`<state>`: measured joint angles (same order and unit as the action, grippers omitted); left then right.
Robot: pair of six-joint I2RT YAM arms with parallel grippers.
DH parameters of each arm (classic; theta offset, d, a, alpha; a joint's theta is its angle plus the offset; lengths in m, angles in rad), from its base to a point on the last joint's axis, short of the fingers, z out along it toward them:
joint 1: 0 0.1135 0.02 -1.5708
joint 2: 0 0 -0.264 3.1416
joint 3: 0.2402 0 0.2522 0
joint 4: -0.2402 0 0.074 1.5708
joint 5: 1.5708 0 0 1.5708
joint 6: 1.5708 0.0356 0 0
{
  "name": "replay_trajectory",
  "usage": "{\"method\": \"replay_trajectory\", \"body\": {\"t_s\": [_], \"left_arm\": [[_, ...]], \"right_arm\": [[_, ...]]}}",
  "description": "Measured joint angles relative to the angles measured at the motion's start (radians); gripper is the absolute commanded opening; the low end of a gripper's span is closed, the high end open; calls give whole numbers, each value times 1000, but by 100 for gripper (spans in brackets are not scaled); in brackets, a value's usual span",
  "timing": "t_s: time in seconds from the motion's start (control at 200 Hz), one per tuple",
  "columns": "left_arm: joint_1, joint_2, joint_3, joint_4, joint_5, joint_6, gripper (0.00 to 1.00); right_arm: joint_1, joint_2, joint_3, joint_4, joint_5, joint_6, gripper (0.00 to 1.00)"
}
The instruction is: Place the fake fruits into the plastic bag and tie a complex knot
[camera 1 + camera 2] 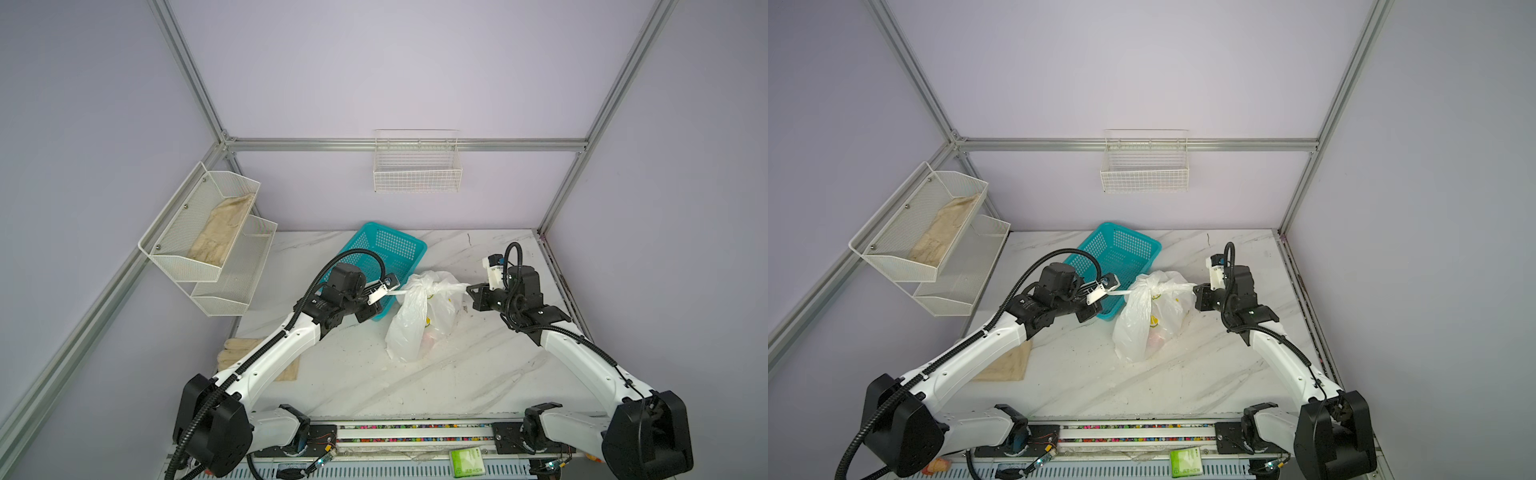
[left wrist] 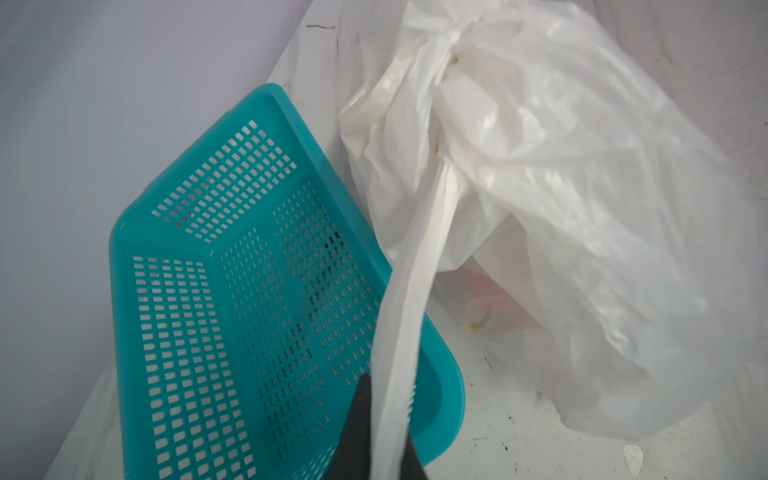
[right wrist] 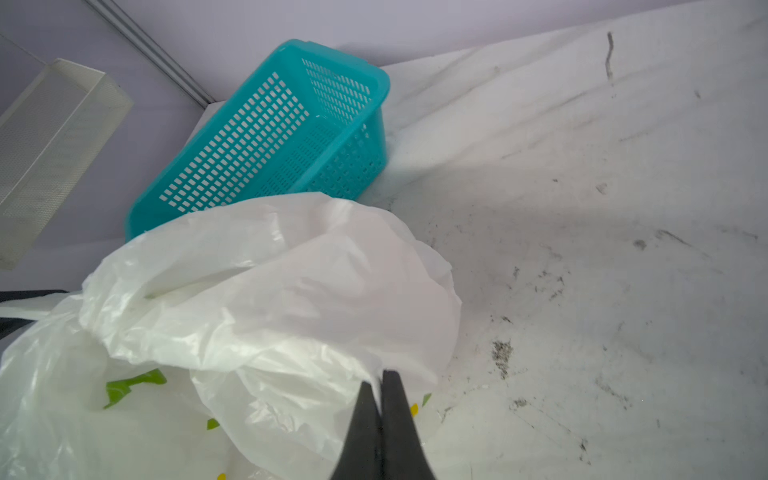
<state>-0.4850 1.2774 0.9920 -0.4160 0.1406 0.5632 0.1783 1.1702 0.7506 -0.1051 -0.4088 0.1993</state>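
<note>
Top views both showed the plastic bag (image 1: 409,328) mid-frame on the surface (image 1: 478,374), fake fruits (image 1: 430,337) pink inside. Left wrist: left pincer (image 2: 386,403), bottom centre, clamped tight on the bag's handle (image 2: 415,291). Right wrist: right pincer (image 3: 379,384) pinched bag film. Knotting seemed underway; next, probably, letting go of both ends.

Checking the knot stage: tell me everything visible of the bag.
The bag is thin, crinkly, translucent white plastic printed with yellow and green. It lies on the table beside the basket, its top gathered. One handle is drawn taut into the shut left gripper; the right gripper is shut on film at the opposite side. Pinkish shapes show through its lower part.
</note>
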Motion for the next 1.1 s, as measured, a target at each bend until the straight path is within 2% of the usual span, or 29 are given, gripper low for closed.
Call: {"method": "replay_trajectory", "body": {"t_s": [0.125, 0.315, 0.585, 0.69, 0.705, 0.735, 0.77, 0.805, 0.865, 0.88, 0.915, 1.0, 1.1], "left_arm": [[0, 0, -13, 17, -16, -43, 0], [4, 0, -69, 35, -19, -95, 0], [16, 0, -92, 39, -26, -148, 0], [34, -3, -92, 10, -54, -179, 0], [44, -4, -92, -1, -61, -185, 3], [64, -6, -92, -23, -71, -198, 17], [87, -9, -92, -38, -74, -212, 33], [105, -13, -91, -51, -69, -233, 42], [114, -26, -89, -72, -42, -266, 48], [114, -30, -89, -76, -31, -271, 49], [112, -43, -89, -82, -9, -289, 52], [107, -85, -88, -76, 17, -339, 57], [107, -146, -88, -21, -6, -417, 61]], "right_arm": [[-128, -20, -71, 28, -119, 45, 0], [-233, -69, -141, 64, -214, 97, 0], [-259, -89, -183, 81, -207, 122, 0], [-277, -93, -184, 89, -135, 119, 0], [-286, -95, -184, 92, -123, 119, 0], [-306, -101, -184, 96, -92, 117, 0], [-323, -112, -183, 97, -68, 117, 11], [-330, -126, -180, 96, -50, 116, 21], [-313, -158, -162, 92, -34, 108, 34], [-306, -165, -154, 88, -28, 101, 45], [-283, -184, -134, 85, -16, 97, 56], [-217, -229, -79, 91, 17, 82, 63], [-150, -276, -22, 95, 72, 77, 70]]}}
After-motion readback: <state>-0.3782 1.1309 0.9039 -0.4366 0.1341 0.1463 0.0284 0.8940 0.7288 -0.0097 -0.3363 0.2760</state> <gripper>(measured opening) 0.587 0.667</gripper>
